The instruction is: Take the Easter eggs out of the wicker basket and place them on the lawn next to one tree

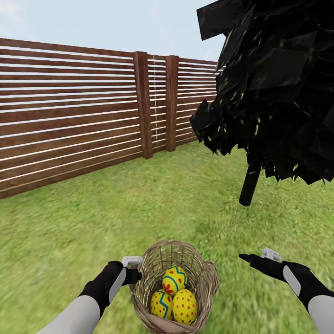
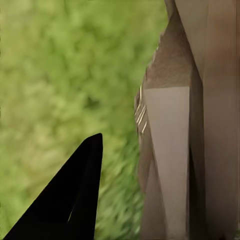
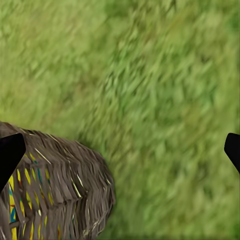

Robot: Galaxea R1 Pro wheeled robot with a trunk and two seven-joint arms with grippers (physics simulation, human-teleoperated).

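- Wicker basket: held up above lawn by left claw, near centre of head view, between the two arms. Upright, open top.
- Easter eggs: all 3 inside basket. One egg on top toward far side; second near-left; third near-right. All touching each other.
- Left claw: at basket's left rim, gripping it. In left wrist view, one black finger seen vs. grass, basket wall v. close alongside.
- Right claw: right of basket, apart from it, above grass. In right wrist view, fingertips sit at opposite edges of frame, wide apart – released, holding nothing. Basket side visible there w/ yellow egg colour showing through weave.
- Dark tree: far right, black foliage, dark trunk tilted, standing in lawn.
- Wooden slat fence: runs across far left to centre, w/ two posts.
- Sky pale above fence.
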